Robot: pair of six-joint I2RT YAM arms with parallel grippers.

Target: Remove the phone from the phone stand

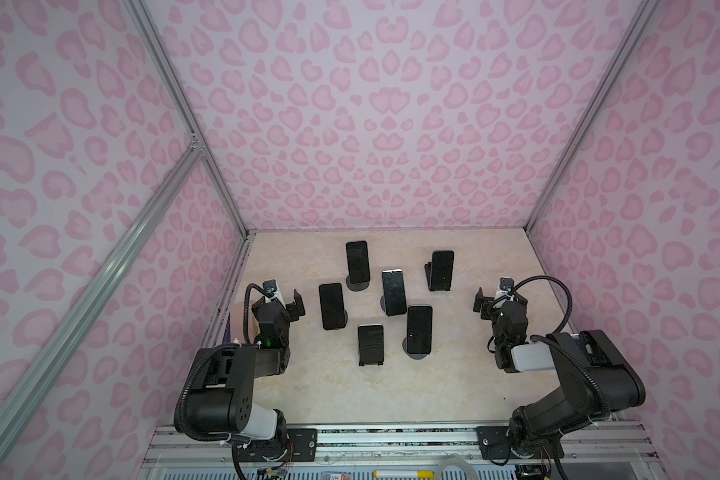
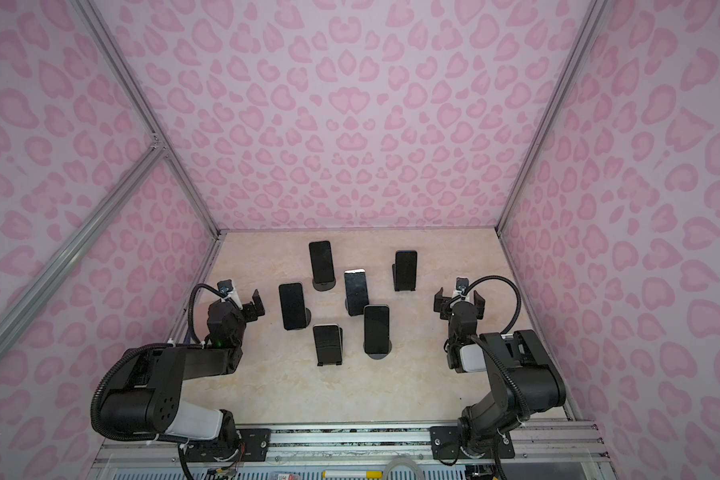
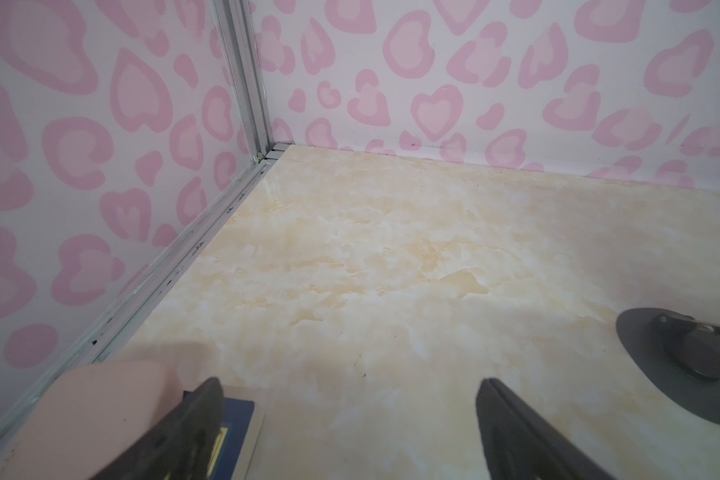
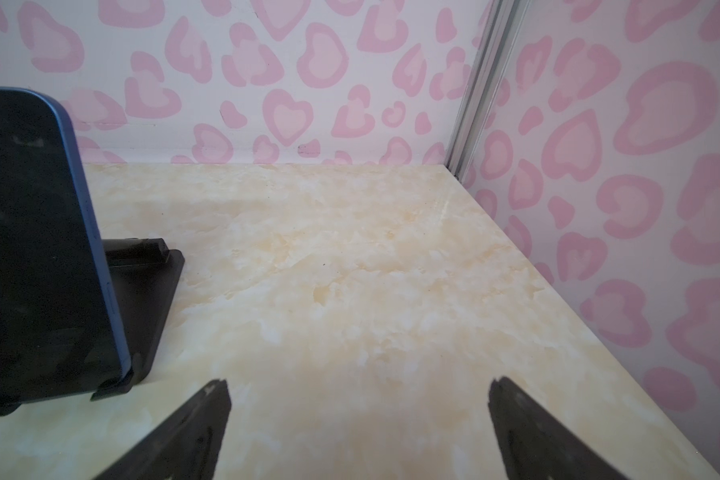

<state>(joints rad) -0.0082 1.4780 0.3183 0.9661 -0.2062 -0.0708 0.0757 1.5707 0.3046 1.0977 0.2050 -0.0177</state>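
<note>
Several dark-screened phones stand upright on black stands in the middle of the marbled table in both top views, among them a back-right phone (image 1: 441,270) and a left phone (image 1: 332,306). My left gripper (image 1: 281,298) (image 2: 244,302) hovers open left of the left phone, holding nothing. My right gripper (image 1: 500,297) (image 2: 459,299) hangs open and empty to the right of the back-right phone. In the right wrist view that blue-edged phone (image 4: 34,249) leans on its black stand (image 4: 150,291), beside the open gripper (image 4: 358,386). The left wrist view shows only a round stand base (image 3: 691,365) off to one side of the gripper (image 3: 350,390).
Pink-patterned walls with aluminium posts (image 1: 221,183) close the table on three sides. A pink foam block (image 3: 100,415) and a blue-and-white flat item (image 3: 238,419) lie by the left wall under my left finger. A metal rail (image 1: 391,440) runs along the front edge.
</note>
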